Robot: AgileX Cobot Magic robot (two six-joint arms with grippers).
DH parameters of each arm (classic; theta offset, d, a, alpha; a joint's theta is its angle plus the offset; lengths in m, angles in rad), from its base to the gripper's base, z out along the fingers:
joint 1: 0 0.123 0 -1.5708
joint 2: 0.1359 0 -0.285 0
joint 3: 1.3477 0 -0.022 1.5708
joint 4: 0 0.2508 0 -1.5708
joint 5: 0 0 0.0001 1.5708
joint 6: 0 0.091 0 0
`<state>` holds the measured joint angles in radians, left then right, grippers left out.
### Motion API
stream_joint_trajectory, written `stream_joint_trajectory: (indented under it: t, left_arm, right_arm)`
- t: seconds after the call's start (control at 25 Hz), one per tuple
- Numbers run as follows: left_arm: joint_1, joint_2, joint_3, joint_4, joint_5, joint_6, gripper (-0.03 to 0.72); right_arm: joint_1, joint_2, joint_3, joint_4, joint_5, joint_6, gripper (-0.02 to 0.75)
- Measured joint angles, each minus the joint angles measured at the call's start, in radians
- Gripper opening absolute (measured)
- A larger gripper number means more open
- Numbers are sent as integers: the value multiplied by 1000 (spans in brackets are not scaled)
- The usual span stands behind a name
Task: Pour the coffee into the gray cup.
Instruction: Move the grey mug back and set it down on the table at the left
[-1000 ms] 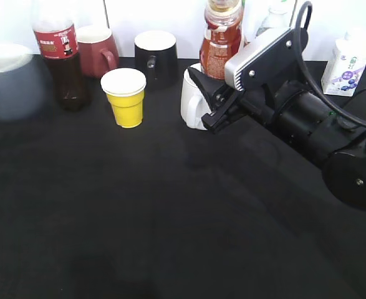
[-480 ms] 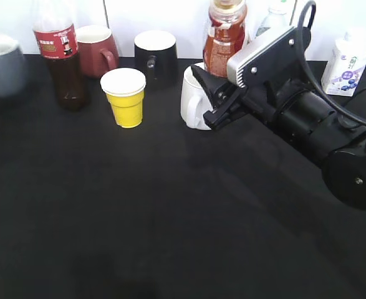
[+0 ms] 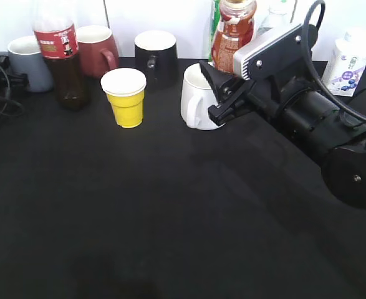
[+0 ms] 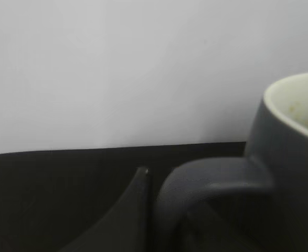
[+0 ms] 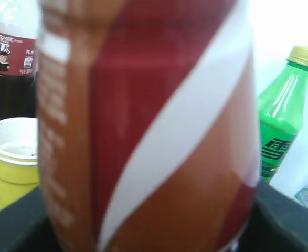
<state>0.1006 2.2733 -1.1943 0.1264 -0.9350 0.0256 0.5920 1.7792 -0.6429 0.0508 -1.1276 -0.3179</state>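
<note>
Red-orange coffee (image 3: 231,34) in right gripper (image 3: 219,93)

From my exterior feed the scene is evenly lit from above, with the white far wall nearly blown out and the black desk (image 3: 139,205) swallowing most shadow detail; I see only a faint darker patch under the right arm. Focus is fair throughout. My left wrist feed is dim and soft, the gray cup (image 4: 290,152) smeared at the right edge. My right wrist feed is bright, the coffee bottle (image 5: 148,126) too near, badly blurred, the green bottle (image 5: 279,126) sharper.
</note>
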Motion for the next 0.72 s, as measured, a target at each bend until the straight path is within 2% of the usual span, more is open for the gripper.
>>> stream_joint_trajectory:
  t: [0.08,0.16,0.2,0.48,0.56,0.72]
  left_arm:
    - [0,0,11,-2,-8,-1,113]
    - [0,-1,53,-9,-38,-1,232]
    - [0,-3,71,-14,-60,-1,260]
    - [0,-176,313,-17,-104,-4,278]
    - [0,-291,429,-17,-104,-4,278]
    - [0,-544,633,-11,-81,-4,278]
  right_arm:
    - [0,0,0,1,0,0,532]
    - [0,0,0,1,0,0,532]
    - [0,0,0,2,0,0,532]
    - [0,0,0,28,0,0,532]
    - [0,0,0,126,-7,0,532]
    - [-3,-1,-2,438,-33,-67,532]
